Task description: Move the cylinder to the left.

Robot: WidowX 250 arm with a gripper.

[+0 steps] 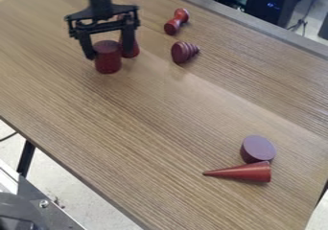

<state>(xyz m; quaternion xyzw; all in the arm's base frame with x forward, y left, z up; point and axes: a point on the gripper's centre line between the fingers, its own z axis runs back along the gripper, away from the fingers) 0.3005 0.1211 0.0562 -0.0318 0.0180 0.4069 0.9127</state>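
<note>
From where I stand, the gripper (110,55) straddles the red cylinder (108,60) near the far end of the worktop (147,109), its 2 fingers spread wide with the piece between them. Whether both actually press on it, I can't tell.

The trouble I'd expect is a poor grip: if the fingers bear unevenly, the piece could topple or slip out once pushed sideways. The other red piece (133,51) sits just behind it, beside a finger, so a careless swing might knock that over.

The cylinder stands on its base, flat end facing up, its long axis upright, square to the wood.
</note>
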